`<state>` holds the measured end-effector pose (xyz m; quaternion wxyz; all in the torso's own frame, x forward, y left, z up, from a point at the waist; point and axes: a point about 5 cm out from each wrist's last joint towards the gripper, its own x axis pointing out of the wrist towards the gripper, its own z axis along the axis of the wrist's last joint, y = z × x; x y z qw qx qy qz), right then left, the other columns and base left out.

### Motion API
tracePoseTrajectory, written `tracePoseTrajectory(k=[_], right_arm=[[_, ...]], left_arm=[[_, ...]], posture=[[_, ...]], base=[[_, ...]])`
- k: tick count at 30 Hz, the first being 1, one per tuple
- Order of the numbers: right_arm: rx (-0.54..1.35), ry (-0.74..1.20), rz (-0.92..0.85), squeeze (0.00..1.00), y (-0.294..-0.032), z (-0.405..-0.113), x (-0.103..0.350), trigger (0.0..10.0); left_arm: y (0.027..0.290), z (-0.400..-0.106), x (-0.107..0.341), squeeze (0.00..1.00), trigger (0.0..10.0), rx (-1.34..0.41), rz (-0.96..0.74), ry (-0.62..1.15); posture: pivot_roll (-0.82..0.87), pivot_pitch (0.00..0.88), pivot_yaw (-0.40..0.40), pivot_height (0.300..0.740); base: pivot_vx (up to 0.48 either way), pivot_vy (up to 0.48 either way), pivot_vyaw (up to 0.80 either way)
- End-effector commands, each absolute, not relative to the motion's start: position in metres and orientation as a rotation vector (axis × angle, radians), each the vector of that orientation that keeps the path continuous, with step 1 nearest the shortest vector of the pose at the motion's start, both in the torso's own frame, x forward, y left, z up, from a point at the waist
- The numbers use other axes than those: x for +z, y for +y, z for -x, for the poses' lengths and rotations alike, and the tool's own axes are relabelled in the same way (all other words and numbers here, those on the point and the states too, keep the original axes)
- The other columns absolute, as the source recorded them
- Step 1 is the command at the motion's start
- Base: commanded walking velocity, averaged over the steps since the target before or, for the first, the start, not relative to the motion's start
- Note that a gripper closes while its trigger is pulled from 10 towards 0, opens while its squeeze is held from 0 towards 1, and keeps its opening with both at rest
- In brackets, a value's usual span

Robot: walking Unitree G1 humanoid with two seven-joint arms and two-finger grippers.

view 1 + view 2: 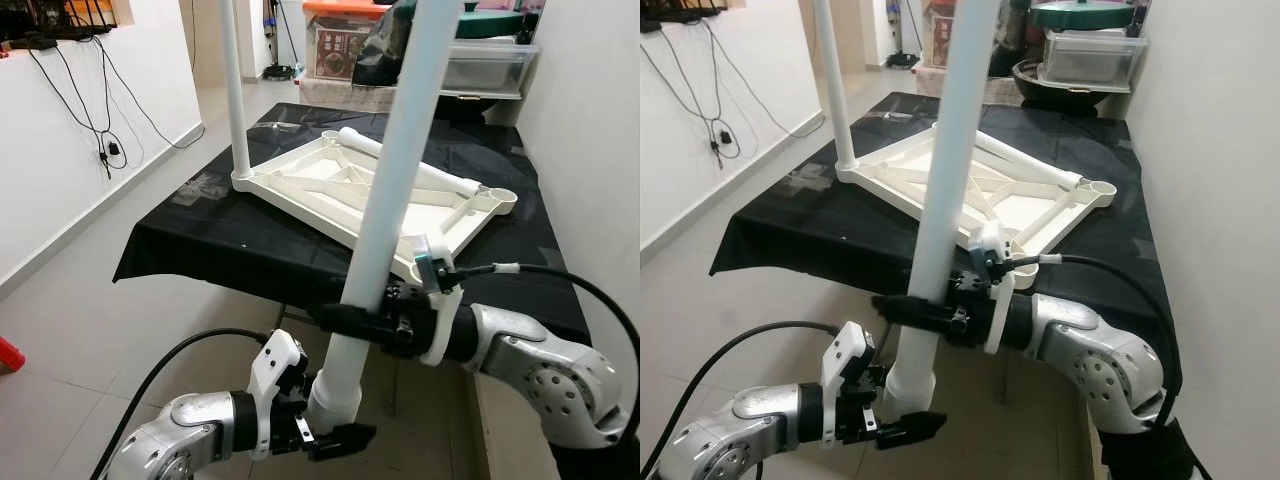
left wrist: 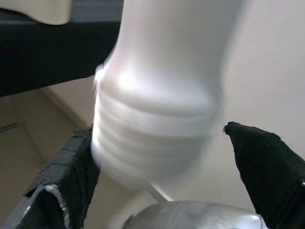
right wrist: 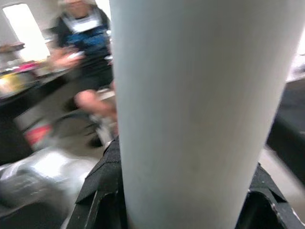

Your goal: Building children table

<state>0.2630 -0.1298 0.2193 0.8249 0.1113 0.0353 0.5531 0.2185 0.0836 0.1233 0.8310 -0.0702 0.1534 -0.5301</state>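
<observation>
Bare floor tiles [image 1: 90,290] are lying open beyond the left gripper [image 1: 335,425], reaching to the white wall [image 1: 60,150]. That gripper's fingers [image 2: 71,176] are spreading around the threaded bottom end of the white table leg [image 1: 385,200]; one finger is touching it, the other is standing apart. Just above, the right gripper [image 1: 350,318] is pinching the same upright leg. Beyond both, the upturned white tabletop [image 1: 370,195] is lying on the black-covered table [image 1: 200,245], one leg [image 1: 235,90] already standing in its far-left corner and another leg [image 1: 405,160] lying across it.
</observation>
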Motion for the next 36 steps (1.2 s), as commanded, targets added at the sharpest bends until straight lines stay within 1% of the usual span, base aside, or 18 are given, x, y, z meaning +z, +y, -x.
tracePoseTrajectory(k=[1, 2, 3, 6, 10, 11, 12, 13, 14, 16, 18, 19, 21, 28, 29, 30, 31, 36], right_arm=[[1.087, 0.046, -0.226, 0.00, -0.141, -0.270, 0.220, 0.0], [1.087, 0.046, -0.226, 0.00, -0.141, -0.270, 0.220, 0.0], [1.013, 0.028, -0.222, 0.00, -0.151, -0.276, 0.221, 0.0], [0.839, -0.031, -0.200, 0.00, -0.174, -0.293, 0.228, 0.0], [0.774, -0.050, -0.192, 0.00, -0.179, -0.300, 0.230, 0.0], [0.690, -0.075, -0.177, 0.00, -0.184, -0.308, 0.233, 0.0], [0.690, -0.075, -0.177, 0.00, -0.184, -0.308, 0.233, 0.0], [0.591, -0.102, -0.166, 0.00, -0.190, -0.317, 0.235, 0.0], [0.591, -0.102, -0.166, 0.00, -0.190, -0.317, 0.235, 0.0], [0.432, -0.150, -0.161, 0.00, -0.198, -0.332, 0.241, 0.0], [0.333, -0.190, -0.151, 0.00, -0.202, -0.340, 0.245, 0.0], [0.333, -0.190, -0.151, 0.00, -0.202, -0.340, 0.245, 0.0], [0.224, -0.238, -0.138, 0.00, -0.208, -0.351, 0.252, 0.0], [0.119, -0.313, -0.123, 0.00, -0.211, -0.358, 0.264, 0.0], [0.109, -0.322, -0.112, 0.00, -0.210, -0.357, 0.265, 3.4], [0.109, -0.322, -0.112, 0.00, -0.210, -0.357, 0.265, 3.4], [0.109, -0.341, -0.107, 0.00, -0.206, -0.355, 0.267, 10.0], [0.123, -0.367, -0.107, 0.00, -0.196, -0.350, 0.267, 10.0]], left_arm=[[0.085, -0.219, 0.119, 1.00, 10.0, -1.085, 0.143, 0.335], [0.085, -0.219, 0.119, 1.00, 10.0, -1.085, 0.143, 0.335], [0.085, -0.220, 0.117, 0.00, 10.0, -1.059, 0.138, 0.329], [0.083, -0.222, 0.117, 0.00, 10.0, -1.015, 0.129, 0.311], [0.082, -0.223, 0.118, 0.00, 10.0, -1.000, 0.129, 0.300], [0.081, -0.224, 0.120, 0.00, 10.0, -0.977, 0.126, 0.281], [0.081, -0.224, 0.120, 0.00, 10.0, -0.977, 0.126, 0.281], [0.080, -0.225, 0.123, 0.00, 10.0, -0.957, 0.129, 0.263], [0.080, -0.225, 0.123, 0.00, 10.0, -0.957, 0.129, 0.263], [0.078, -0.225, 0.128, 0.00, 10.0, -0.935, 0.132, 0.235], [0.075, -0.221, 0.133, 0.00, 10.0, -0.932, 0.129, 0.215], [0.075, -0.221, 0.133, 0.00, 10.0, -0.932, 0.129, 0.215], [0.072, -0.219, 0.139, 0.00, 10.0, -0.928, 0.131, 0.192], [0.071, -0.225, 0.149, 0.00, 10.0, -0.848, 0.099, 0.120], [0.072, -0.227, 0.151, 0.00, 10.0, -0.833, 0.101, 0.114], [0.072, -0.227, 0.151, 0.00, 10.0, -0.833, 0.101, 0.114], [0.072, -0.230, 0.152, 0.00, 10.0, -0.814, 0.102, 0.103], [0.074, -0.237, 0.156, 0.00, 10.0, -0.776, 0.103, 0.075]], posture=[[0.15, 0.001, -0.033, 0.740], [0.15, 0.001, -0.033, 0.740], [0.15, 0.000, -0.034, 0.740], [0.15, 0.000, -0.036, 0.740], [0.15, 0.000, -0.038, 0.740], [0.15, 0.000, -0.038, 0.740], [0.15, 0.000, -0.038, 0.740], [0.15, 0.003, -0.037, 0.740], [0.15, 0.003, -0.037, 0.740], [0.16, 0.013, -0.038, 0.740], [0.16, 0.034, -0.037, 0.740], [0.16, 0.034, -0.037, 0.740], [0.17, 0.075, -0.041, 0.740], [0.17, 0.093, -0.050, 0.740], [0.17, 0.093, -0.050, 0.740], [0.17, 0.093, -0.050, 0.740], [0.17, 0.091, -0.051, 0.740], [0.16, 0.076, -0.049, 0.740]], base=[[0.000, 0.000, 0.00], [0.000, 0.000, 0.00], [0.000, 0.000, 0.00], [0.000, 0.000, 0.00], [0.000, 0.000, 0.00], [0.000, 0.000, 0.00], [0.000, 0.000, 0.00], [0.000, 0.000, 0.00], [0.000, 0.000, 0.00], [0.000, 0.000, 0.00], [0.000, 0.000, 0.00], [0.000, 0.000, 0.00], [0.000, 0.000, 0.00], [0.000, 0.000, 0.00], [0.000, 0.000, 0.00], [0.000, 0.000, 0.00], [0.000, 0.000, 0.00], [0.243, 0.000, 0.00]])
